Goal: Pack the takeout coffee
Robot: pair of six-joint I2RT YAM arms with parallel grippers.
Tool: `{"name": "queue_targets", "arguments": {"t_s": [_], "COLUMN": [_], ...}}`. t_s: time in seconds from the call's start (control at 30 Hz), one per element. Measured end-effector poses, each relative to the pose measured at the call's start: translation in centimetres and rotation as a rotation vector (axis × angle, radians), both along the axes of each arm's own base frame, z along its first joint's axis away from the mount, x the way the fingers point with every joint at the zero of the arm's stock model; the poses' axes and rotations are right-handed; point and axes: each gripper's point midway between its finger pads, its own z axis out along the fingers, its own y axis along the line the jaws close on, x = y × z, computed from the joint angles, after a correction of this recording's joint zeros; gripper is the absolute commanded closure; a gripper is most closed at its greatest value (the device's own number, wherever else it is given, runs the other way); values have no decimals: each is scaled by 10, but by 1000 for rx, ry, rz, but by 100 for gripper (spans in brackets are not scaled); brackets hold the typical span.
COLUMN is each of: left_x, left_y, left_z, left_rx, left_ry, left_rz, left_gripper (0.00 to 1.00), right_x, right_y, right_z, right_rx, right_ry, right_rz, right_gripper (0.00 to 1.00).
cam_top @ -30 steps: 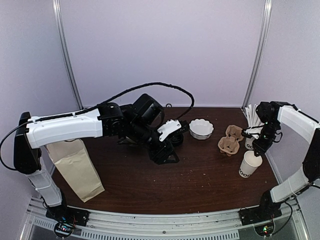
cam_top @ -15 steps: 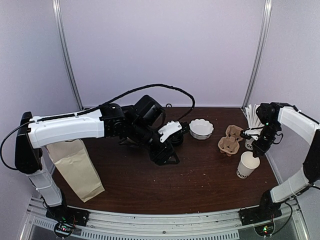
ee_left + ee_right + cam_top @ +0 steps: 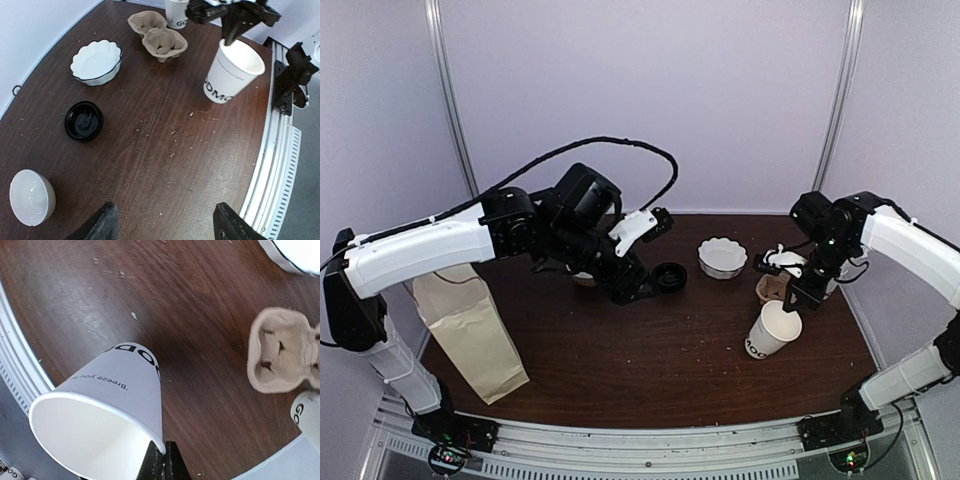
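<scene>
Right pincer [image 3: 162, 460] clenched on rim of paper cup [image 3: 110, 405]. Cup axis tilted, base swung toward middle of tabletop [image 3: 700, 370], probably just clear of it. Pulp cup carrier [image 3: 280, 350] near, behind cup. Black lid [image 3: 84, 120] well left, mid-tabletop, nearer left pincer [image 3: 165, 227], which is splayed and empty. Bare wood between lid and cup.

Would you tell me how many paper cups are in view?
At least 3: one cup pinched by the right claw; a second cup beside the cardboard carrier; a third off the table.
</scene>
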Motion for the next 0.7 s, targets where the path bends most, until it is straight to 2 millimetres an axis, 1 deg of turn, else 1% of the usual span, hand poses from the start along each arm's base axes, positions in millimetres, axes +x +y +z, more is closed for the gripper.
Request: {"name": "queue_targets", "arguments": {"t_s": [0.03,0.1,0.17,0.2,0.3,0.4,0.5,0.6,0.7], "left_x": [3,11,19,24,39,49,55,56,53], "left_y": [3,9,17,21,34,50,69,81,90], "left_z": [0,-2,-5,-6,-4,2,14,32,50], "left_rx": [6,22,42,47,52,51,39,5,-34], "left_ry": [-2,-2,-2,-4,-14,-30,-52,-83,-110], "left_rz": [16,53,98,125,207,289,362,405,425], "left_gripper": [28,28,27,27,27,27,27,26,24], "right_x": [-4,-6,-5,-5,-6,-10,-17,-22,-19], "right_y": [13,31,54,62,95,127,153,169,182], "right_z": [2,6,10,12,17,15,5,-7,-15], "right_rx": [10,21,29,29,32,19,-13,-46,-60], "right_ry": [9,21,25,24,23,30,48,73,91], "right_rz": [45,107,178,204,307,404,491,544,563], "right_gripper": [100,100,100,100,100,100,100,100,100]}}
